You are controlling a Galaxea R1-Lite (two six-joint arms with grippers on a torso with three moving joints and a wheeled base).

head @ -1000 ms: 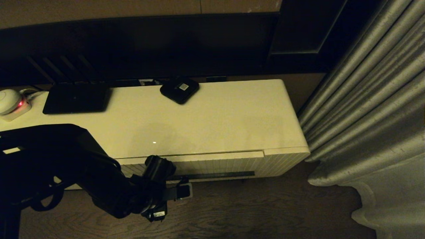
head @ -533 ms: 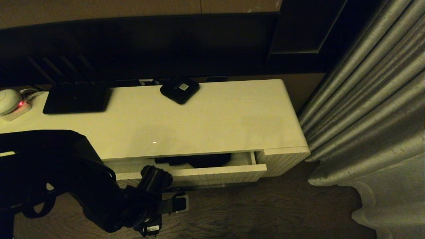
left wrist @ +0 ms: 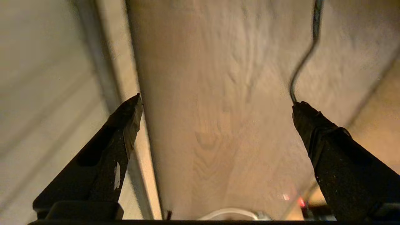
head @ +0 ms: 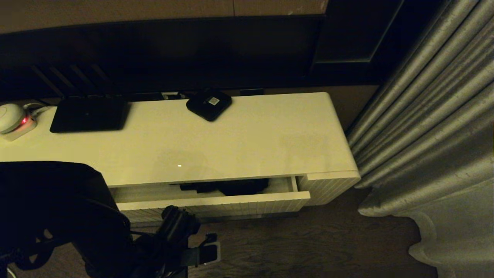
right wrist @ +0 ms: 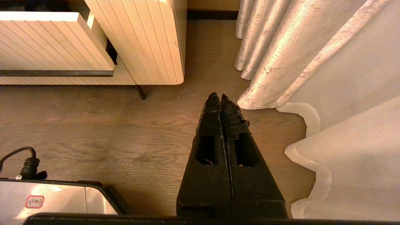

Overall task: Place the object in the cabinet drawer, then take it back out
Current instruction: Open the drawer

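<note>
Dim room, cream cabinet – drawer [head: 216, 200] part open, black umbrella [head: 235, 187] lying inside. Left gripper [head: 208, 251] spread, empty, below drawer front. Right gripper [right wrist: 221, 100] pressed together, parked. Umbrella likely light, floppy fabric – grab handle.

Left gripper [left wrist: 215, 103] low, jaws wide, right gripper [right wrist: 220, 97] parked, closed

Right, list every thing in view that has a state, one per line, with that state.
cabinet drawer: pulled partly open.
umbrella: folded, lying inside the drawer, not held.
left gripper: open, empty, low in front of the drawer.
right gripper: shut, empty, parked over the floor near the curtain.
white device at the cabinet top's left end: red light on.
</note>
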